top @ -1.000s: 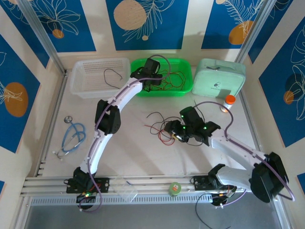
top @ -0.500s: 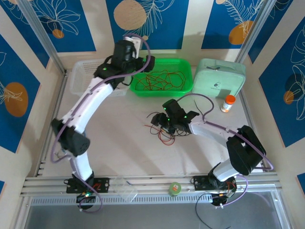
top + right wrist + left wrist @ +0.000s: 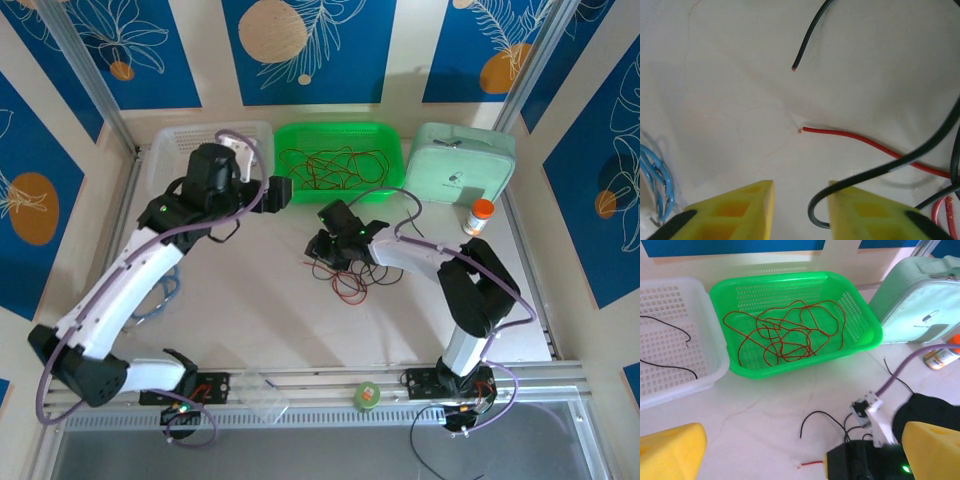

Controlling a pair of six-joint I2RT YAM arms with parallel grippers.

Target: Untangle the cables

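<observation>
From where I stood, the loose cables (image 3: 347,272) lay in a small red and black tangle on the white bench (image 3: 270,320), near its middle and just in front of the green basket (image 3: 340,194). More red cable (image 3: 785,335) was heaped in loops inside that basket. A single black strand (image 3: 665,347) lay in the white basket (image 3: 715,357) just beside it.

The right end effector (image 3: 322,246) was down at the left edge of the tangle. In the right wrist view the end effector (image 3: 800,200) had its yellow fingers (image 3: 740,207) parted, with nothing clamped between them. A black loop (image 3: 875,172) curled up against the inner tip of one finger. A red cable end (image 3: 850,136) and a black cable end (image 3: 810,35) lay free on the bench beyond.

The left end effector (image 3: 280,191) was held above the bench between the two baskets. Its yellow fingers (image 3: 672,450) were spread wide and held nothing.

A mint-green case (image 3: 465,160) sat to the right of the green basket, with an orange-capped bottle (image 3: 481,215) just in front of it. A light-blue looped tube (image 3: 657,185) lay off to the left of the tangle, partly behind the left arm in the overhead view.
</observation>
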